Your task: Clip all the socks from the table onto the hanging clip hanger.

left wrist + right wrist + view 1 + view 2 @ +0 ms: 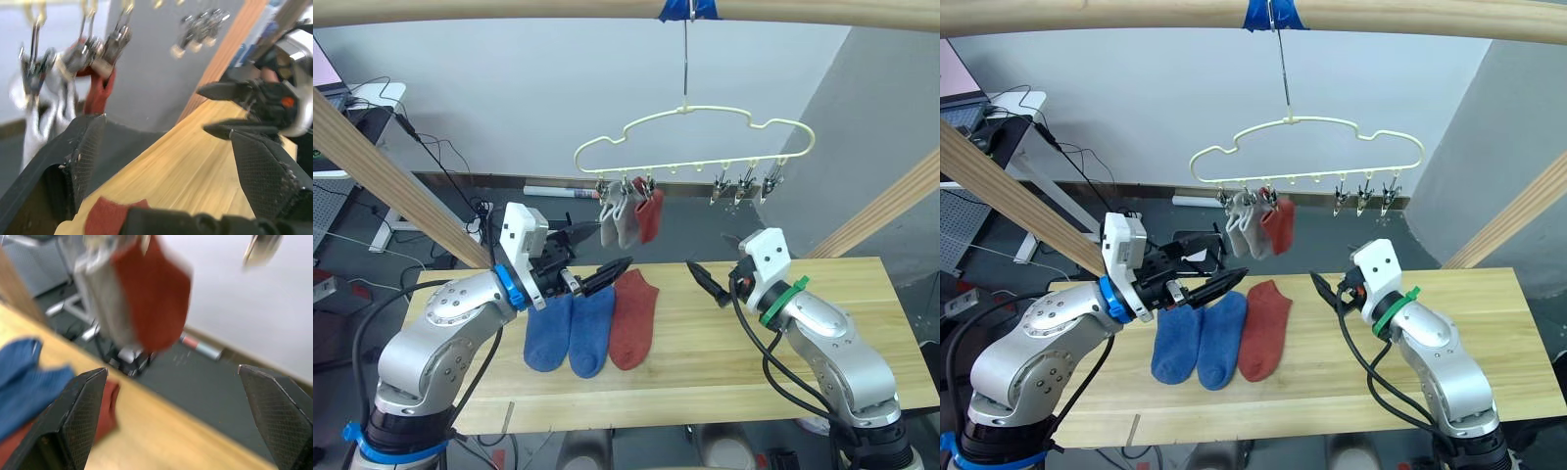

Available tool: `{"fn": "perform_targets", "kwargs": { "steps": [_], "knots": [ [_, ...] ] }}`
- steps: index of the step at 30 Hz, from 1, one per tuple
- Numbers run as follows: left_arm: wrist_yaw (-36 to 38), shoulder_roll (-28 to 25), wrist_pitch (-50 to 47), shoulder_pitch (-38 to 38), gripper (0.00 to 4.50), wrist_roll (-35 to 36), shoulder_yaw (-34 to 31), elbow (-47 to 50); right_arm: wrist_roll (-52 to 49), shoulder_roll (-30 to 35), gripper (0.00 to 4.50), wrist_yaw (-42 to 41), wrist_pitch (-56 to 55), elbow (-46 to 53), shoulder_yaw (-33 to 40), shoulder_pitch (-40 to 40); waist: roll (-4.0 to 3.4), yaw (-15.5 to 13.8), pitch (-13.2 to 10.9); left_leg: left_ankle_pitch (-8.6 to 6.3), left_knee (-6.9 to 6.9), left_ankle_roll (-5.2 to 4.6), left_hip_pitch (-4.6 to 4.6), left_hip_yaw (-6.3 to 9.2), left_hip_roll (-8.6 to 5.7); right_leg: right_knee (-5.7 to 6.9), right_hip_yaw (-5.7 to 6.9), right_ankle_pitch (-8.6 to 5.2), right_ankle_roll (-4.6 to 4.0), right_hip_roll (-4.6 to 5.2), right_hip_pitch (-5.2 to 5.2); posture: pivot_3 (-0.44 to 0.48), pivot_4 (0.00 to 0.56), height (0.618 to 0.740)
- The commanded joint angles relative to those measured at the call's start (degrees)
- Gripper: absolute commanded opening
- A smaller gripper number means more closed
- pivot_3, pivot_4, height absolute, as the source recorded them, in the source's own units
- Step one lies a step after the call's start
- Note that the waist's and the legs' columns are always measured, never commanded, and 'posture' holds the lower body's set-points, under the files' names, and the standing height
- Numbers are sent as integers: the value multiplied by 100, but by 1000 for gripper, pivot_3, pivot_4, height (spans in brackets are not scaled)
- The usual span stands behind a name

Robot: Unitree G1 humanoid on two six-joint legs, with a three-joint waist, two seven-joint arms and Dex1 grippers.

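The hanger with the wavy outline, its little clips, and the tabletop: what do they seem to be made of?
The clip hanger looks like thin wire with a smooth cream coating, likely plastic or paint. Its clips gleam silvery, so probably bare metal. The table appears to be pale wood planks, with visible grain and seams and a matte finish.

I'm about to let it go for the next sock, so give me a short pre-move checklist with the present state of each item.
1. Left gripper empty, fingers open: ok.
2. Right gripper empty, fingers open: ok.
3. Socks left on the table: two blue socks and one rust-red sock, lying flat side by side: ok.
4. Free clips on the clip hanger: three at its right end: ok.
5. Hung socks secure, two grey and one red: cannot tell.
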State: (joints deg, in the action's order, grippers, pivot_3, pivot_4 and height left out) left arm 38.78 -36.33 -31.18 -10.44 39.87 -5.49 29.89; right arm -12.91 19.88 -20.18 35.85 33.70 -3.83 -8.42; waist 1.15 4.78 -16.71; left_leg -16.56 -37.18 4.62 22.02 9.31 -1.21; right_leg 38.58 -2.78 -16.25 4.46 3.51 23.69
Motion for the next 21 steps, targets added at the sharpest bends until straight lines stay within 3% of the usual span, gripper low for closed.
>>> {"fn": "perform_targets", "kwargs": {
  "steps": [1, 4, 21],
  "knots": [
    [491, -59, 440, 100, 4500, -15, -105, 174, 113, -124, 3840, 278, -188, 468, 82, -150, -1, 1, -1, 0, 5, 0, 0, -1, 0, -4, 0, 0, 0, 0, 0, -119, 305, 740],
    [765, -101, 677, 122, 4500, -100, -92, 154, 296, -298, 2801, 544, -278, 515, -14, -412, -2, 4, -3, 0, 15, 0, 1, -2, 1, -8, 0, -1, -1, 0, 6, -119, 304, 740],
    [622, 27, 752, -12, 4500, -242, -44, 154, 722, -934, 2801, 984, -626, -133, -214, -1116, -3, 23, -2, 1, 16, -1, 0, -2, 3, 0, 1, -2, -3, 0, 12, -103, 289, 740]
  ]
}}
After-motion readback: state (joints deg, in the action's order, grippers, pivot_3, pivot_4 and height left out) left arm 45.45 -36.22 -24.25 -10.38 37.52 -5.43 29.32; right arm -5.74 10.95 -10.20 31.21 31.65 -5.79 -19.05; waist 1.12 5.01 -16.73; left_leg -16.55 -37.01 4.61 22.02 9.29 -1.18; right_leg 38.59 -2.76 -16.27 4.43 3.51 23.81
